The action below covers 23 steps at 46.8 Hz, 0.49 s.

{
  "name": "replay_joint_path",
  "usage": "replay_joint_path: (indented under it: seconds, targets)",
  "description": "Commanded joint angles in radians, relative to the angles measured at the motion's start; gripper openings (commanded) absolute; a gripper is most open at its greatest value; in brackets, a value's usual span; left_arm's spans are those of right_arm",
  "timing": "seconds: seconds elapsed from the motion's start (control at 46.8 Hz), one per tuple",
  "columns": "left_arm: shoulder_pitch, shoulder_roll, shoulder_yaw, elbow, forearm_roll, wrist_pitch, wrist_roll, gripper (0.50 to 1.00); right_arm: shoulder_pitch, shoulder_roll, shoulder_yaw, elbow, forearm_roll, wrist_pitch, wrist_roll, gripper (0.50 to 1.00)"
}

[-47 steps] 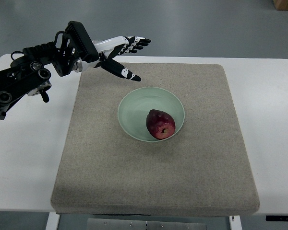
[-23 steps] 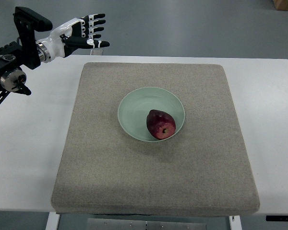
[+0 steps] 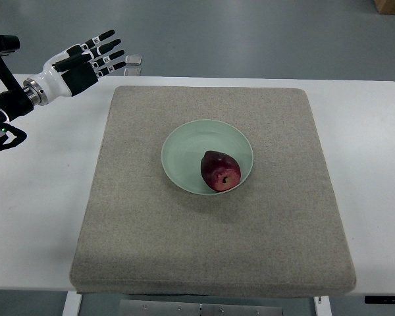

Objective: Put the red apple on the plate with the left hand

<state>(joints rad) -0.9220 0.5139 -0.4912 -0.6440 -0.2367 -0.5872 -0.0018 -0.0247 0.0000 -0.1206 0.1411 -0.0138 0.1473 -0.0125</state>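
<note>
Already the red apple (image 3: 220, 170) is seated in the plate (image 3: 184, 148).
Left hand (image 3: 79, 61) is held well aside, fingers spread, nothing gripped.

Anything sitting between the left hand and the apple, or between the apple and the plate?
Nothing visible. The red apple already lies in the green plate. The left hand is open at the far left, with only bare mat between it and the plate.

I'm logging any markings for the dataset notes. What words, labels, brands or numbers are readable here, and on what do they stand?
None can be read.
Left hand: small white patches on the fingers, too small to read.
Red apple, plate, grey mat, white table: no print visible.
</note>
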Motion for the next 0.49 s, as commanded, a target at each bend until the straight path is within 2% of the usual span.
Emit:
replay_joint_path:
  seconds: [0.0, 0.214, 0.471]
  targets:
    - [0.021, 0.0, -0.036, 0.0, -0.013, -0.003, 0.002, 0.999, 0.0, 0.0, -0.001, 0.0, 0.0, 0.0, 0.0, 0.964]
    - [0.054, 0.002, -0.124, -0.009, -0.012, -0.024, 0.052, 0.999, 0.0, 0.0, -0.001, 0.002, 0.006, 0.008, 0.0, 0.964]
    - [0.054, 0.0, -0.127, -0.009, -0.012, -0.024, 0.054, 0.999, -0.001, 0.0, -0.002, 0.006, 0.005, 0.014, 0.0, 0.964]
